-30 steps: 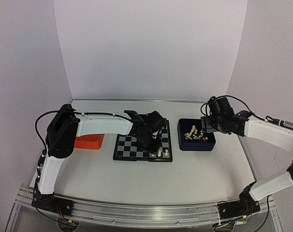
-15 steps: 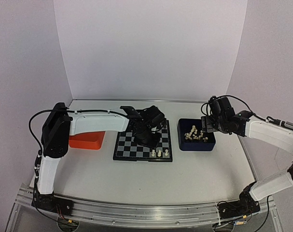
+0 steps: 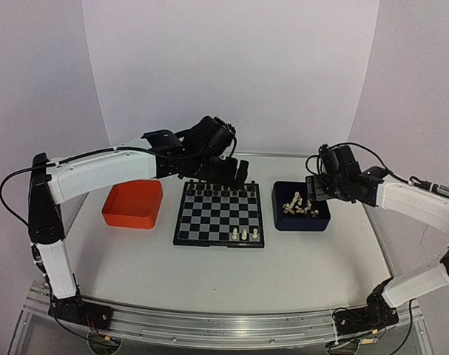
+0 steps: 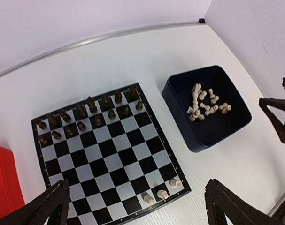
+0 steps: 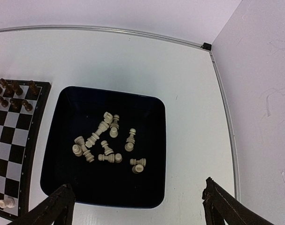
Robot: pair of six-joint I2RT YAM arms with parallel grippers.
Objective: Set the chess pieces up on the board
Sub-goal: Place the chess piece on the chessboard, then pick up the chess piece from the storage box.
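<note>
The board (image 3: 209,219) lies mid-table, black figures (image 3: 220,192) lined along its two far rows. Three cream chess pieces (image 3: 244,234) stand on the near row by its right corner (image 4: 161,193). Several more chess pieces (image 5: 107,143) lie jumbled in the dark blue tray (image 3: 302,225). My left gripper (image 3: 228,174) hangs high over the board's far edge, open and empty (image 4: 137,208). The right gripper (image 3: 318,189) hovers open above the blue tray (image 5: 137,204), with nothing between its fingers.
An orange tray (image 3: 133,204) sits left of the board, its corner showing in the left wrist view (image 4: 0,180). The blue tray (image 4: 198,140) is close to the board's right side. White walls close the table at the back and sides.
</note>
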